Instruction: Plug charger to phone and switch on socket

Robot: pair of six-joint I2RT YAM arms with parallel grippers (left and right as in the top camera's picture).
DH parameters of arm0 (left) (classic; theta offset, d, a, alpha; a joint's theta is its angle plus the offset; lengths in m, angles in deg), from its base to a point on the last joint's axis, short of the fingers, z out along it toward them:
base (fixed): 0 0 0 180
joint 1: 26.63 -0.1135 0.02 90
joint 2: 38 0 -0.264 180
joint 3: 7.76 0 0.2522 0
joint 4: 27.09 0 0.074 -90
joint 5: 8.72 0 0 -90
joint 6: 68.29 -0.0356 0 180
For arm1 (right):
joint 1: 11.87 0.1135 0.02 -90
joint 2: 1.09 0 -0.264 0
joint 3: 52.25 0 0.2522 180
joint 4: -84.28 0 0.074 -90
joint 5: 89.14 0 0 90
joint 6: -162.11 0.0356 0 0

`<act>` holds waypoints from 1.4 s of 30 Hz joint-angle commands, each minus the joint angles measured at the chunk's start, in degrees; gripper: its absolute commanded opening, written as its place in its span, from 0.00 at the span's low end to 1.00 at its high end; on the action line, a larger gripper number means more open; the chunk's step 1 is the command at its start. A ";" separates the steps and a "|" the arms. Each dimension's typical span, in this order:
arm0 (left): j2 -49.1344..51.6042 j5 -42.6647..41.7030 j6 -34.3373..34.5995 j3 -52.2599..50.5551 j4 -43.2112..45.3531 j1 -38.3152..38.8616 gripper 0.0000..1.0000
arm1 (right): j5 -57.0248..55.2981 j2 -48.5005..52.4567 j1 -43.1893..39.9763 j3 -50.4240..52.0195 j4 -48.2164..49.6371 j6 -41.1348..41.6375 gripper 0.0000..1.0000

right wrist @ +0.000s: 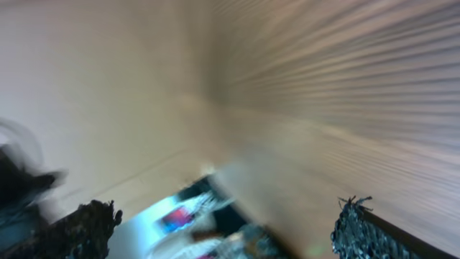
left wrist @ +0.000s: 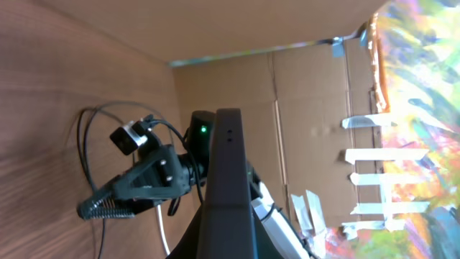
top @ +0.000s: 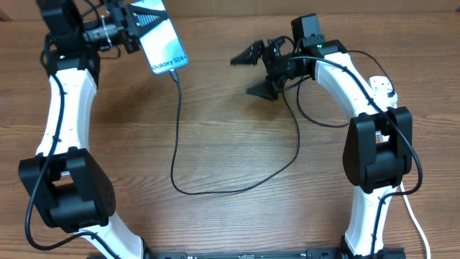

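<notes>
Charger (top: 176, 144) appears plugged into phone (top: 162, 39), clamped in left gripper (top: 133, 29); right gripper (top: 251, 73) gapes empty, socket (top: 381, 85) apparently not yet switched.

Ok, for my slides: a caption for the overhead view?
Left gripper holds the phone, charger trailing from it; right gripper open.

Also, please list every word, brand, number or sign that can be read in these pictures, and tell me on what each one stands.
"Galaxy S24+": dark letters, turned at an angle, on the lit screen of the phone that the left gripper holds, in the overhead view.
White power strip behind the right arm: any marks are too small to read.
Right wrist view: too blurred to read anything.
Left wrist view: no text to be seen.
</notes>
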 commanded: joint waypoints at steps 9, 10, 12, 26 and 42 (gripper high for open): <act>-1.64 20.17 -45.03 1.20 -41.53 8.07 0.04 | -24.98 -4.87 -6.16 -0.66 -8.39 -13.09 1.00; -1.62 22.73 -45.94 1.18 -43.23 8.94 0.04 | -25.20 -5.73 -6.60 -0.66 -8.85 -13.92 1.00; -1.62 27.91 -46.18 1.18 -45.46 10.58 0.04 | -25.40 -7.45 -7.21 -0.66 -9.60 -15.54 1.00; 7.32 34.47 -46.97 1.18 -46.58 21.49 0.04 | -24.74 -23.69 -8.15 -0.66 -13.57 -23.17 1.00; 17.18 45.86 -41.70 1.18 -41.72 25.57 0.04 | -24.74 -27.34 -8.15 -0.66 -18.05 -25.92 1.00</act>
